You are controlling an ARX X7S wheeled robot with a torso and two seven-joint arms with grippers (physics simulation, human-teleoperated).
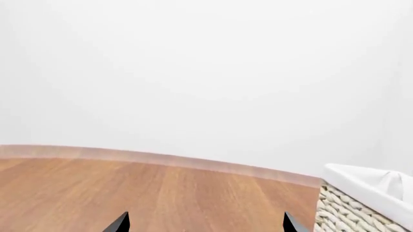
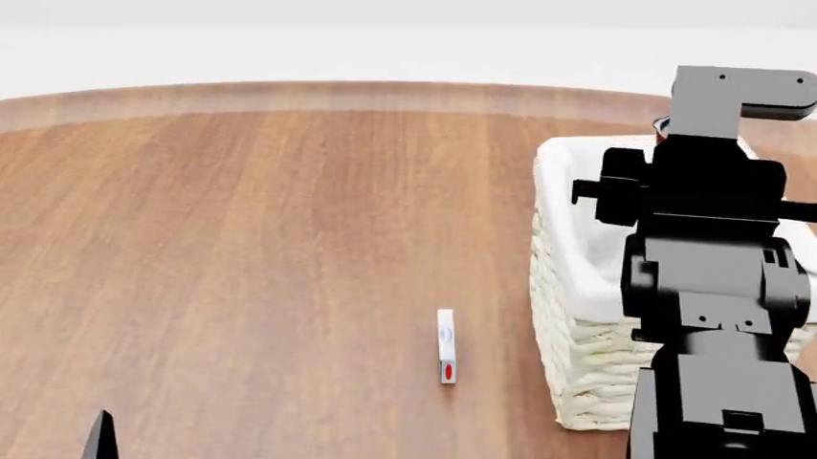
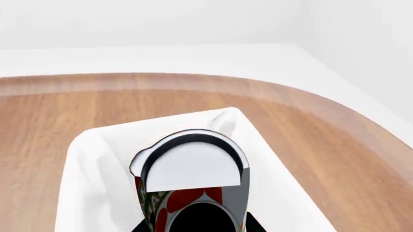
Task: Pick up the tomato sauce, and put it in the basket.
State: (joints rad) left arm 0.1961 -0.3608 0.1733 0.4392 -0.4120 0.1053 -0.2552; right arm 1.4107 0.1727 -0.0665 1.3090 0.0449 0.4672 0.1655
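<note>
In the right wrist view the tomato sauce (image 3: pixel 190 179), a can with a red and green label and a plain pale end, fills the space between the dark fingers of my right gripper (image 3: pixel 197 227), which is shut on it. The can hangs over the white cloth lining of the basket (image 3: pixel 90 193). In the head view my right arm (image 2: pixel 709 249) reaches over the woven basket (image 2: pixel 575 296) and hides the gripper. My left gripper (image 1: pixel 205 224) stands open over bare wood, with nothing between its fingertips (image 1: pixel 119 223), and a corner of the basket (image 1: pixel 361 203) is beside it.
A small white box with a red dot (image 2: pixel 446 346) stands on the wooden table (image 2: pixel 255 239) just left of the basket. The table's rounded far edge (image 2: pixel 320 91) meets a white wall. One left fingertip (image 2: pixel 99 435) shows at the bottom left of the head view.
</note>
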